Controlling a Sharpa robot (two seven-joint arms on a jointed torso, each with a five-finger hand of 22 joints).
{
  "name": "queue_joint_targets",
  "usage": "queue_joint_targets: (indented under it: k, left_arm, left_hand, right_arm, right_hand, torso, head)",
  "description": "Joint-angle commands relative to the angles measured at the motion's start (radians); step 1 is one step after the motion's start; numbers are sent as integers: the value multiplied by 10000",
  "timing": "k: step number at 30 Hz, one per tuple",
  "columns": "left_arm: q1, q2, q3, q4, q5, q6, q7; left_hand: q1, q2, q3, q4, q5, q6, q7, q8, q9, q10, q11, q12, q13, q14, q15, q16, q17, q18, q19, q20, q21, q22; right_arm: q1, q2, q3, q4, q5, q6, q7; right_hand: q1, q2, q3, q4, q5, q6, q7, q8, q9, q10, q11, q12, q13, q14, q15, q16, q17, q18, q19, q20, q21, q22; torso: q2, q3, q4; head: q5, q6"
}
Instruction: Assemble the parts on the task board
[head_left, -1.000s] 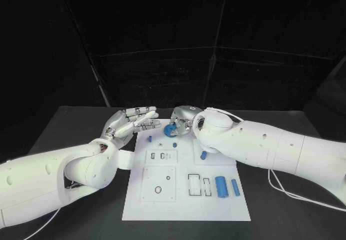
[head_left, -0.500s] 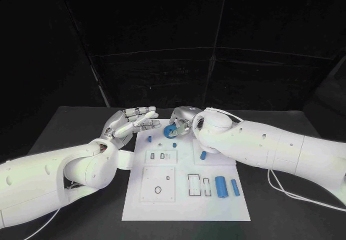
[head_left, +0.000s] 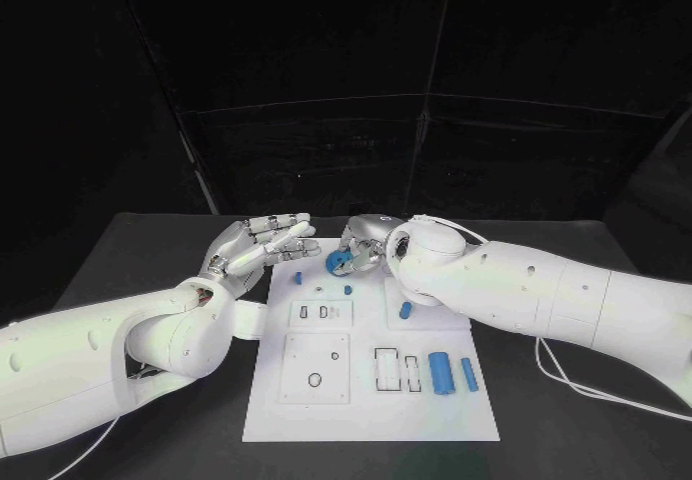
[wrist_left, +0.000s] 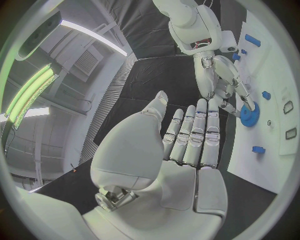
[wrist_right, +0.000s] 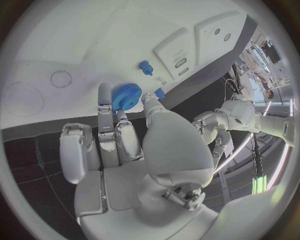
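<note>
The right hand (head_left: 369, 243) is pinched around a blue gear (head_left: 340, 262), held at the far end of the task board (head_left: 372, 420). The left hand (head_left: 260, 245) is kept empty just beside it, fingers straight.

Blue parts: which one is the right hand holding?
The blue gear, pinched by the right hand above the board's far end; it alone has teeth, and the others lie loose.

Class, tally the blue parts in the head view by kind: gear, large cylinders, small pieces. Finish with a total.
Gear: 1
Large cylinders: 2
Small pieces: 3
Total: 6
</note>
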Motion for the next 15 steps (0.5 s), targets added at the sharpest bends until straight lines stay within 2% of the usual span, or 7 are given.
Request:
queue_joint_targets:
  k: [1,9,12,15]
  left_arm:
    - [15,3,10,14,-23,101,49]
    - [16,-2,10,25,-23,98,48]
    - [16,-8,10,24,-23,97,45]
    - [17,-20,10,23,-23,95,46]
  left_hand:
    - [-38,95,-6,-40,-1,72,408,-67,-14,48,10,-61,-5,42,10,-32,-13,20,80,-15,-35,-16]
    - [-40,97,-7,-48,-1,67,409,-75,-15,44,12,-69,-7,45,11,-37,-14,20,83,-15,-41,-20]
    - [-40,97,-7,-50,-1,66,410,-76,-16,43,12,-71,-7,45,11,-38,-15,20,84,-16,-42,-21]
    - [-40,97,-7,-50,-1,66,410,-76,-16,43,12,-71,-7,45,11,-38,-15,20,84,-16,-42,-21]
  right_arm:
    - [9,-24,-7,9,143,371,46]
    - [9,-88,-7,22,210,370,-33]
    - [9,-151,-8,69,216,309,-35]
    - [9,-228,-9,133,219,275,-40]
  right_hand:
    - [-58,9,-17,65,72,73,24,57,16,66,-3,42,769,162,44,-35,9,-74,307,75,56,1115]
    - [-32,66,-88,74,125,-565,78,-197,-76,41,34,17,751,160,61,-37,22,-74,304,83,55,1112]
    - [2,83,-84,55,173,-579,84,-199,-73,45,38,21,756,160,64,-37,24,-74,304,86,55,1111]
    - [23,94,-80,43,201,-490,87,-187,-62,48,41,24,760,159,65,-37,25,-74,304,88,56,1112]
  torso:
    - [2,-3,17]
    - [0,-8,17]
    - [3,5,12]
    - [4,-1,-1]
  head:
    - [3,-9]
    - [3,-24]
    - [17,-28]
    - [14,-48]
